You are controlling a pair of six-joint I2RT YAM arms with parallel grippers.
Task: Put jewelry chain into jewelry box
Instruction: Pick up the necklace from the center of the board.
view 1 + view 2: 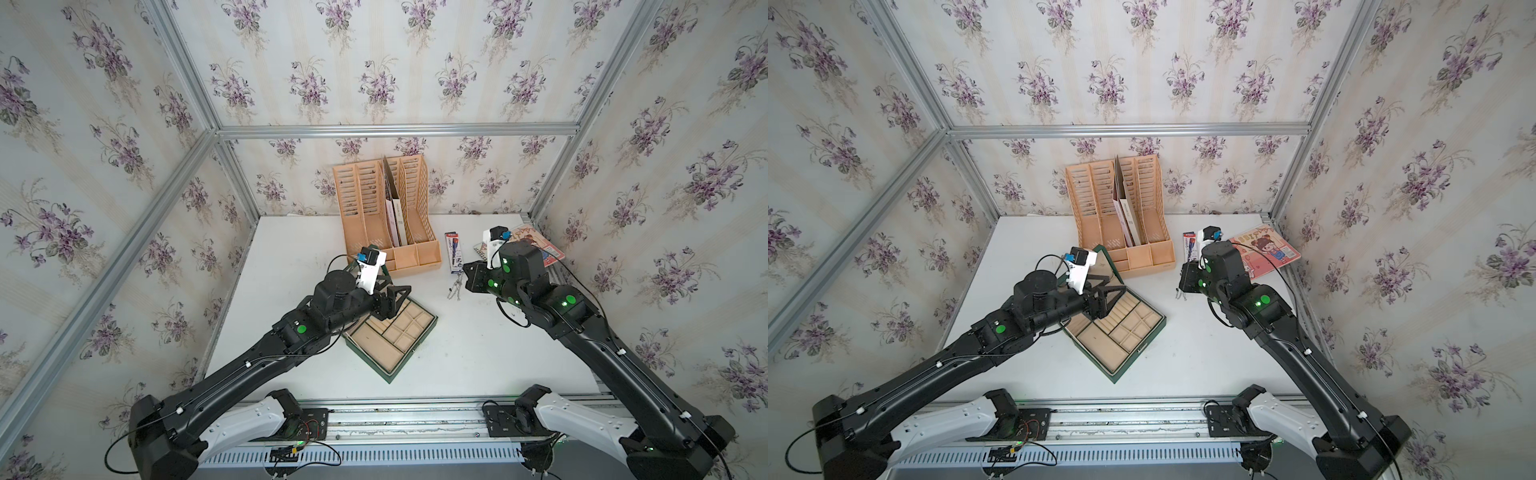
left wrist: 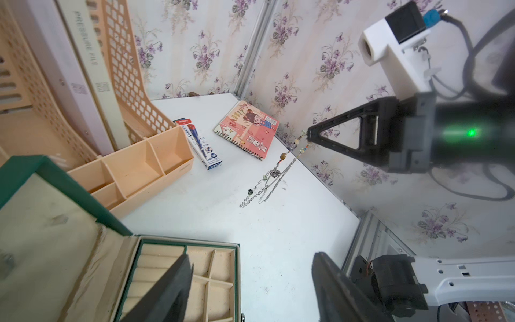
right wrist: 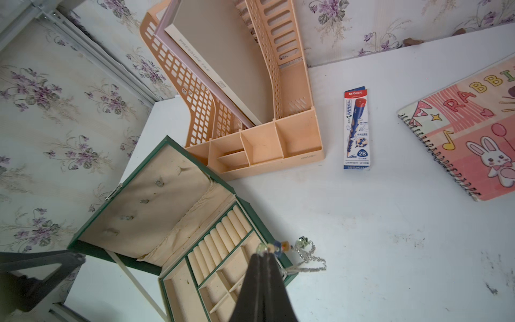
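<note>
Chain hangs from clenched right jaws over open tabletop near the jewelry box rim; left jaws gape.

Ok, count's on: 1 jewelry box, just 1. 1 jewelry chain, also solo. 1 orange file holder w/ 2 files standing in it. 1 pencil box, 1 spiral notebook. Robot arms: 2, i.e. 1 left arm & 1 right arm, each w/ 1 wrist cam.
</note>
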